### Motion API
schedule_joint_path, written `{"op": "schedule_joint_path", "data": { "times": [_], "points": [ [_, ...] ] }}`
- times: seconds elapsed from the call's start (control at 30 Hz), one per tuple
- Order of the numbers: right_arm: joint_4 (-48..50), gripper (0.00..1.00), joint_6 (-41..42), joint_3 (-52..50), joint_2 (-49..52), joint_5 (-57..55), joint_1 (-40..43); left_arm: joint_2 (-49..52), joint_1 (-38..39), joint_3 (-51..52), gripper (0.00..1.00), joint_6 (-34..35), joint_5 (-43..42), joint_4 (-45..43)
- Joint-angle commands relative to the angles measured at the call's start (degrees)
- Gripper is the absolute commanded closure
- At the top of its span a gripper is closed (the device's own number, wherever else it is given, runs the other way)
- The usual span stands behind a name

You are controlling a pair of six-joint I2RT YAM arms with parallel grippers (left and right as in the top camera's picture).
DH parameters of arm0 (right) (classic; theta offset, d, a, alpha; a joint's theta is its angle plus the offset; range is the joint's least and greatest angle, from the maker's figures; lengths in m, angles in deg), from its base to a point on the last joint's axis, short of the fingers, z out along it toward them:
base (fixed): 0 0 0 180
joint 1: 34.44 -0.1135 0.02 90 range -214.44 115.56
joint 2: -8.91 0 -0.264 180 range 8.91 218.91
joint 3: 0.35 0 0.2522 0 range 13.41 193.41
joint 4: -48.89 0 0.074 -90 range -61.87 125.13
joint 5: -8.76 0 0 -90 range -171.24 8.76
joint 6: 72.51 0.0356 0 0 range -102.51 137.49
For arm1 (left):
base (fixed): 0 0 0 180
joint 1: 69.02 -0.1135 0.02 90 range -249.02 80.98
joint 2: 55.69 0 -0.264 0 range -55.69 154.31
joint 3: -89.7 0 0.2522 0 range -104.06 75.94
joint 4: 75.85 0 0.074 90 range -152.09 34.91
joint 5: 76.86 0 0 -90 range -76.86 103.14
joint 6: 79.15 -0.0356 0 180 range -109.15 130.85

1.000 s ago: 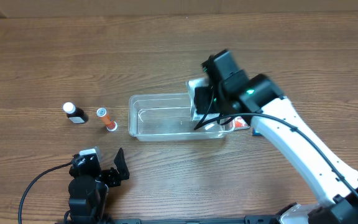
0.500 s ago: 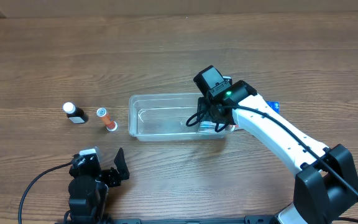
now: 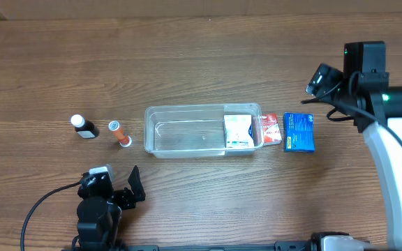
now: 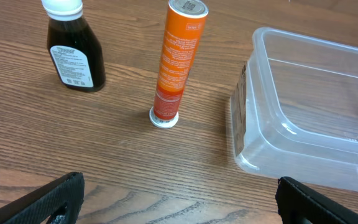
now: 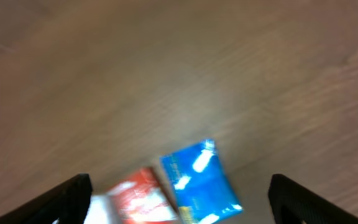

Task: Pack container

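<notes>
At mid-tabletop, the container [image 3: 187,131], a white box [image 3: 237,131] in its right end. Released and empty, both right claw [image 5: 179,182], near the right edge, and left claw [image 4: 179,183], by the near edge. Could shove the red packet [image 3: 269,130] against the container when reaching for the adjoining blue box [image 3: 299,132].

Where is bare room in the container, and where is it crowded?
The container floor is bare from its left wall to the white box at its right end. Crowded: just outside that end, where the red packet and blue box lie.
</notes>
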Motion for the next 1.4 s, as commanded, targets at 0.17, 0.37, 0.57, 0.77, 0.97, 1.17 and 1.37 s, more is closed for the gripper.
{"op": "schedule_joint_path", "data": {
  "times": [0.17, 0.37, 0.57, 0.77, 0.97, 1.17, 1.37],
  "points": [
    [0.1, 0.05, -13.2, -4.3, 23.0, 10.7, 3.1, -0.5, -0.4, 0.2, 0.0, 0.8, -0.3, -0.2],
    [1.0, 0.05, -13.9, -6.0, 29.7, 11.8, 2.9, -0.5, -0.4, 0.3, 0.0, 0.8, -0.3, -0.2],
    [6.6, 0.19, -13.8, -13.1, 29.7, 12.4, 2.9, -0.5, -0.4, 0.2, 0.0, 0.8, -0.3, -0.2],
    [-2.2, 0.36, -11.9, -5.6, 24.2, 10.9, 2.1, -0.5, -0.4, 0.2, 0.0, 0.8, -0.3, -0.2],
    [-7.5, 0.36, -7.6, 1.2, 2.6, 11.1, -12.2, -0.5, -0.4, 0.2, 0.0, 0.8, -0.3, -0.2],
    [2.1, 0.37, 3.0, 0.9, 6.8, 10.4, -33.1, -0.5, -0.4, 0.2, 0.0, 0.8, -0.3, -0.2],
    [10.2, 0.37, 9.0, 0.9, 20.9, 8.1, -37.5, -0.5, -0.4, 0.2, 0.0, 0.8, -0.3, -0.2]
  ]
}}
